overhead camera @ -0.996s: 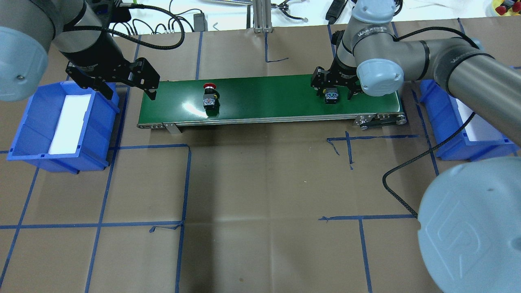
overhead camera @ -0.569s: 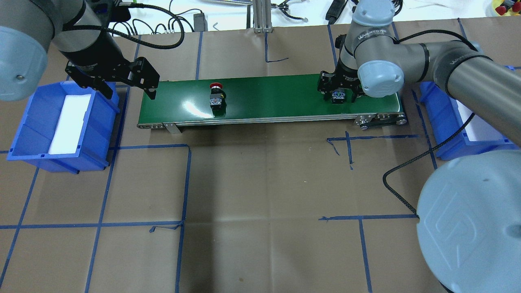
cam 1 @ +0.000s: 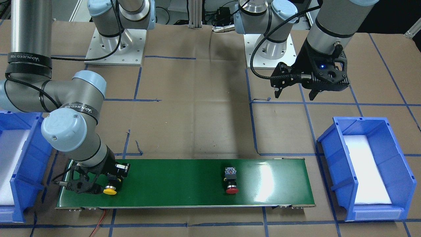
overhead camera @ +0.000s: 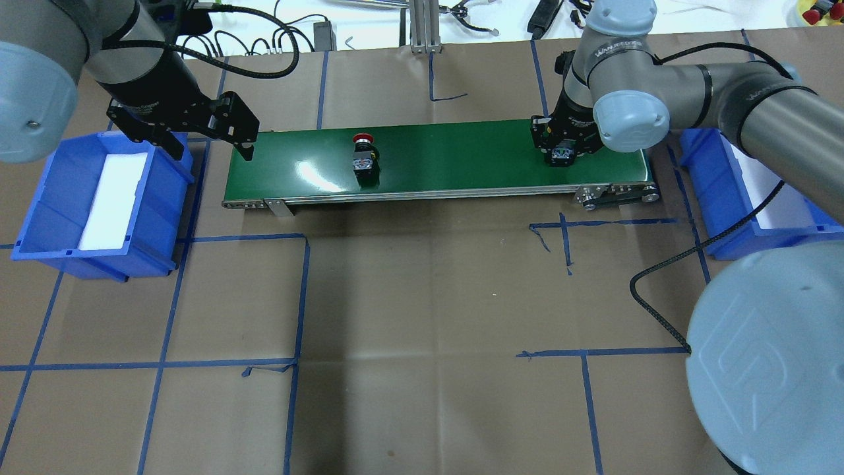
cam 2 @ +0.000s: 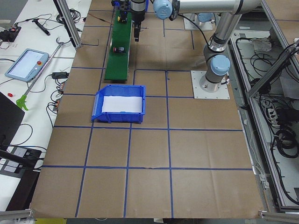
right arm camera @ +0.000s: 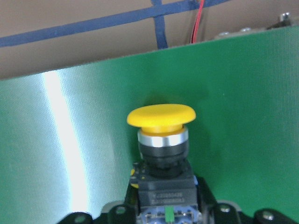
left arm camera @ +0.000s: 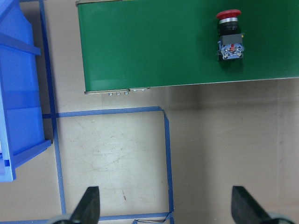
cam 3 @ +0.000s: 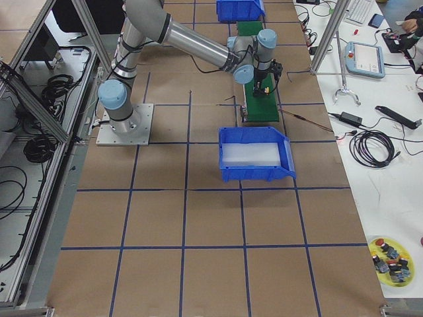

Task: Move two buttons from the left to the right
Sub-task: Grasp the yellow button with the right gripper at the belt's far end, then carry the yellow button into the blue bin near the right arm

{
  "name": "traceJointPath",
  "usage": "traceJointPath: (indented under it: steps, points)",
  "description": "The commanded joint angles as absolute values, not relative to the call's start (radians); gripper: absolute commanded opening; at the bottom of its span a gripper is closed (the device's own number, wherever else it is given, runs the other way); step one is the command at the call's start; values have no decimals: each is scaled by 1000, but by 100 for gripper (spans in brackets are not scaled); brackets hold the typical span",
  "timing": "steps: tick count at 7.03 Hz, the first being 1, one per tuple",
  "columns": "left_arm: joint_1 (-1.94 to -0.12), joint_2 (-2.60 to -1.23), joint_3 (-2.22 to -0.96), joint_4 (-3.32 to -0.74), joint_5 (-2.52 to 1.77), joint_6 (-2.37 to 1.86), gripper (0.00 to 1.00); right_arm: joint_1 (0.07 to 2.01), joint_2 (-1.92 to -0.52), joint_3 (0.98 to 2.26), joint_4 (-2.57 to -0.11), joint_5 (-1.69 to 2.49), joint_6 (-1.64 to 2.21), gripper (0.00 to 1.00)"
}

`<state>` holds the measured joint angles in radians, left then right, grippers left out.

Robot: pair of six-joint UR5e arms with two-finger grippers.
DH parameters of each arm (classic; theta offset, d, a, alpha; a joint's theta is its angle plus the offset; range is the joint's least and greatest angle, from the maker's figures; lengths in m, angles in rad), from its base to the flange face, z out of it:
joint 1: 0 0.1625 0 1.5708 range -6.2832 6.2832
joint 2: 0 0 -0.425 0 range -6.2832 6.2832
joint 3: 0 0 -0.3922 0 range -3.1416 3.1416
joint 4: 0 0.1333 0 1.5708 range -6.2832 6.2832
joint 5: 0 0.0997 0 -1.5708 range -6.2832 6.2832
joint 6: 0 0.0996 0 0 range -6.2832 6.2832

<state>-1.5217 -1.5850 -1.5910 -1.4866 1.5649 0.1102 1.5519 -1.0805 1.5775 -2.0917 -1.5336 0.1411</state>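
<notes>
The yellow button [overhead camera: 560, 154] lies on its side at the right end of the green conveyor belt [overhead camera: 455, 161]. My right gripper [overhead camera: 561, 150] is down on the belt and shut on it; the right wrist view shows its yellow cap [right arm camera: 161, 116] sticking out ahead of the jaws, and the front view shows the cap [cam 1: 110, 190] too. The red button [overhead camera: 363, 156] lies on the belt left of centre, also seen in the front view [cam 1: 231, 183] and the left wrist view [left arm camera: 230, 37]. My left gripper [overhead camera: 212, 150] is open and empty, above the table in front of the belt's left part.
A blue bin with white padding [overhead camera: 39, 198] stands left of the belt, and another blue bin [overhead camera: 722, 198] stands at the right end under my right arm. A black cable [overhead camera: 649, 277] loops over the paper-covered table.
My right gripper has closed from wide open onto the yellow button while following it to the right. The red button has ridden rightward along the belt. The left gripper has not moved.
</notes>
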Motion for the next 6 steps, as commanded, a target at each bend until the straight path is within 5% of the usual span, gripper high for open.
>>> traceJointPath:
  steps: [1,4,6]
  points:
    - [-1522,-1583,-1591,-1486,1565,109,100,1507,-1158,1577,-2025,-1537,77,5]
    - [-1522,-1588,-1591,-1486,1562,100,100,1326,-1400,1597,-1817,-1539,-189,5]
    - [-1522,-1585,-1591,-1486,1560,97,100,1113,-1427,1620,-1818,-1534,-474,5]
